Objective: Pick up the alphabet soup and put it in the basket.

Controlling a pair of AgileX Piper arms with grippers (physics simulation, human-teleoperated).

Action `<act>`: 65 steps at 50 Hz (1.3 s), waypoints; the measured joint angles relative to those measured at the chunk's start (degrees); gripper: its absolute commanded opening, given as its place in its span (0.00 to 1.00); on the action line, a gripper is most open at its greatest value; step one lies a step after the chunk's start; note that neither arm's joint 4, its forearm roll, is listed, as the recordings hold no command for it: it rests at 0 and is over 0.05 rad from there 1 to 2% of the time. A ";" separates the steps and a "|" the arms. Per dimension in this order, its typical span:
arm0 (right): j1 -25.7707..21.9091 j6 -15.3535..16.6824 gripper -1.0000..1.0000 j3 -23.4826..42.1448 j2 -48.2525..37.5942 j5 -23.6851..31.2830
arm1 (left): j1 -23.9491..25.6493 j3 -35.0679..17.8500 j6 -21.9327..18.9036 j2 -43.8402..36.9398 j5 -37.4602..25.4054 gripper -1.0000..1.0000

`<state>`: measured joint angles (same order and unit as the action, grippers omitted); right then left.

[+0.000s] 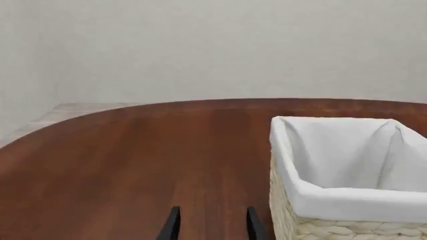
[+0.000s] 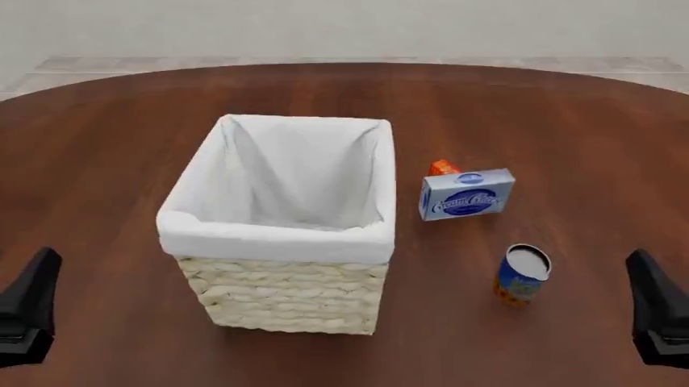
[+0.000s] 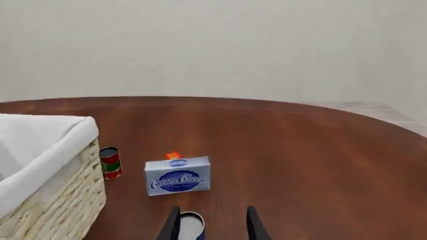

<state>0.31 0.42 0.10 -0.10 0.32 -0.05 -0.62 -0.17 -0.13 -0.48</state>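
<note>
In the left wrist view, a round brown wooden table [image 1: 133,160] was seen in front of a plain pale wall [image 1: 200,50], with a strip of light floor [image 1: 73,111] past the table's edge. The basket [image 1: 347,200], woven and lined with white cloth, stood just beside the left gripper [image 1: 210,225]. Only two dark fingertips [image 1: 173,225] were shown, spread apart, with bare table between them and nothing held.

In the front view, the basket [image 2: 286,298] was placed near the middle of the table [image 2: 560,113]. The alphabet soup [image 2: 522,274] stood upright on the table to the right of the basket, apart from it. Farther back, a blue-and-white cream cheese box [image 2: 466,194] was seen, with a small orange item [image 2: 443,167] touching or just behind it. The left arm [image 2: 27,310] and the right arm [image 2: 659,310] were shown only as dark shapes low at the two side edges, both well away from the can.

In the right wrist view, the right gripper [image 3: 212,225] was pointed over the table [image 3: 300,160], its fingertips [image 3: 252,224] spread open and empty. The silvery top of the alphabet soup [image 3: 191,225] was seen between them, low down. The cream cheese box [image 3: 177,176], the orange item [image 3: 173,155] and a small red-and-green can [image 3: 110,162] by the basket [image 3: 47,200] lay beyond.
</note>
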 measured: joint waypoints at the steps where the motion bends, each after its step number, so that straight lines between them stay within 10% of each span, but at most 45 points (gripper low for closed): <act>1: -0.04 -0.06 1.00 0.03 0.00 -0.02 | 0.01 0.04 0.01 -0.02 0.05 1.00; 65: -0.67 3.60 1.00 11.99 -7.79 3.05 | -0.17 0.14 -0.18 0.12 0.63 1.00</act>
<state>-0.36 4.03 12.09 -7.89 3.38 -0.22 -0.47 -0.35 -0.02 0.15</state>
